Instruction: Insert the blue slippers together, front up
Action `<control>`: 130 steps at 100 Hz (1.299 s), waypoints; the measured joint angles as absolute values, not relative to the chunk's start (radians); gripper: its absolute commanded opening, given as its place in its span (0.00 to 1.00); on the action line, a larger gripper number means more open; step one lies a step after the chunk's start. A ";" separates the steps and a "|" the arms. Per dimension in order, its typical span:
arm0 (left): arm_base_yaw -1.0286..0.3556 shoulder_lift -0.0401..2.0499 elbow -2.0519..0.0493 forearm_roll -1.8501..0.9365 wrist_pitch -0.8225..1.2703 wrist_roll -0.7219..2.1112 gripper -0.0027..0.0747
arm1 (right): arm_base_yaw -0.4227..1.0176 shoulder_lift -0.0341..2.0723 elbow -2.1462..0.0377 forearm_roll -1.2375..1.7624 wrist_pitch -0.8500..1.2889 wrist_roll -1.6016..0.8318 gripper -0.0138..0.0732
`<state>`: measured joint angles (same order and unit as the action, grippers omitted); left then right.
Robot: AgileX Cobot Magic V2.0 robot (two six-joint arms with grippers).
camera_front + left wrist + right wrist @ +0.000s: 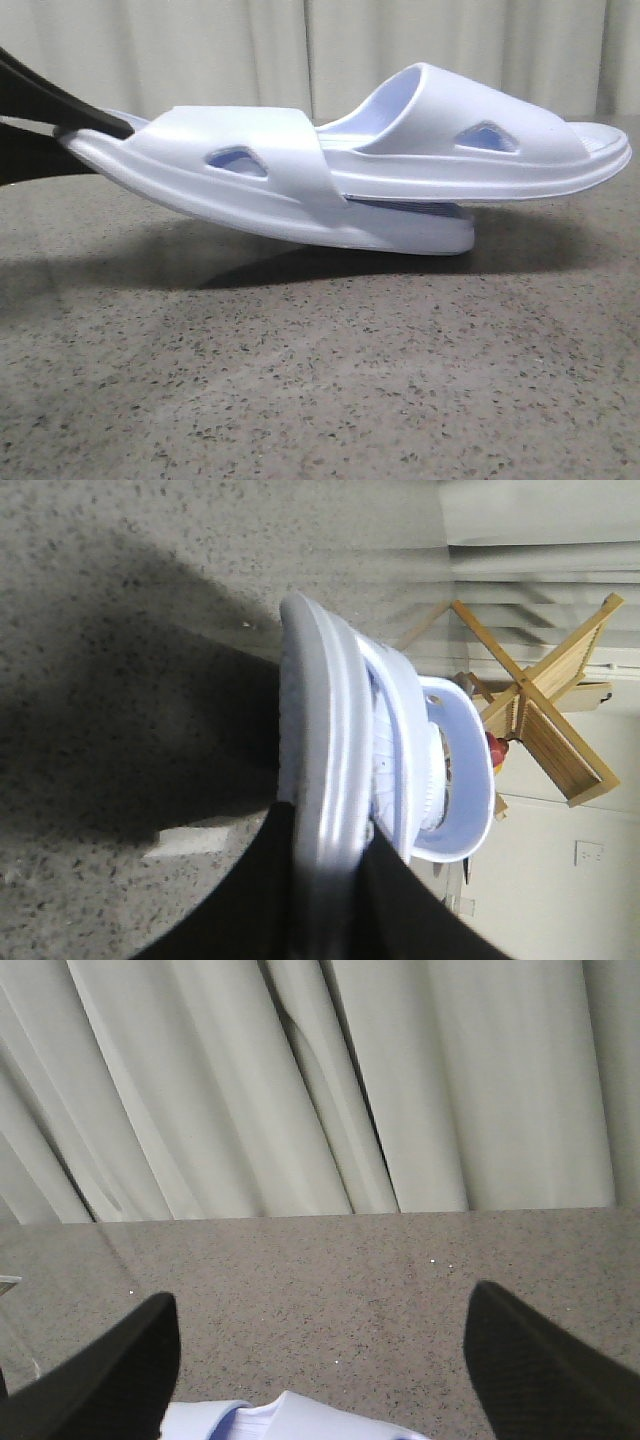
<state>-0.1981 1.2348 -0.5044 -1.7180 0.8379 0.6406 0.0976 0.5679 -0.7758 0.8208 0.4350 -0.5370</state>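
The blue slippers point(350, 175) filled the middle of the front view, already partly nested: one slipper point(260, 190) lay underneath, tilted, its end at nine o'clock lifted off the speckled worktop point(320, 380) and its other end resting down near four o'clock. The second slipper point(480, 140) sat on top of it and ran out toward three o'clock, its far end overhanging the lower sole with nothing beneath.

The left gripper point(330, 880) had its jaws clamped on the raised end of the lower slipper; the left wrist view showed the dark fingers point(250, 900) pressed on either side of the thick sole edge point(330, 760). The right gripper point(320, 1360) held its jaws wide apart, gripping nothing, above the worktop with only a sliver of a slipper point(280, 1420) showing between them.

The insertion looked far along but not seated (a thin gap showed between the upper sole and the lower footbed).

The risk, as I judged it, lay in that tilt. The upper slipper was held only by the lower strap point(290, 150), so a further lift or a quick move at nine o'clock could let it slide out toward three o'clock. Foam is soft, too: a hard pinch on the sole edge could deform it and let the slipper pop free, dropping both.
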 measured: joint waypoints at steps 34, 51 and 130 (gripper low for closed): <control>-0.198 1.297 -0.506 -1.726 0.838 0.666 0.06 | 0.098 0.568 -0.776 0.819 0.450 -0.537 0.75; -0.198 1.299 -0.506 -1.741 0.838 0.676 0.19 | 0.098 0.568 -0.776 0.819 0.457 -0.537 0.75; -0.200 1.299 -0.508 -1.774 0.612 0.923 0.52 | 0.098 0.568 -0.776 0.819 0.461 -0.537 0.75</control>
<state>-0.2005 1.2993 -0.5082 -1.7738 0.6118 0.9230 0.0976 0.5679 -0.7758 0.8186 0.4613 -0.5370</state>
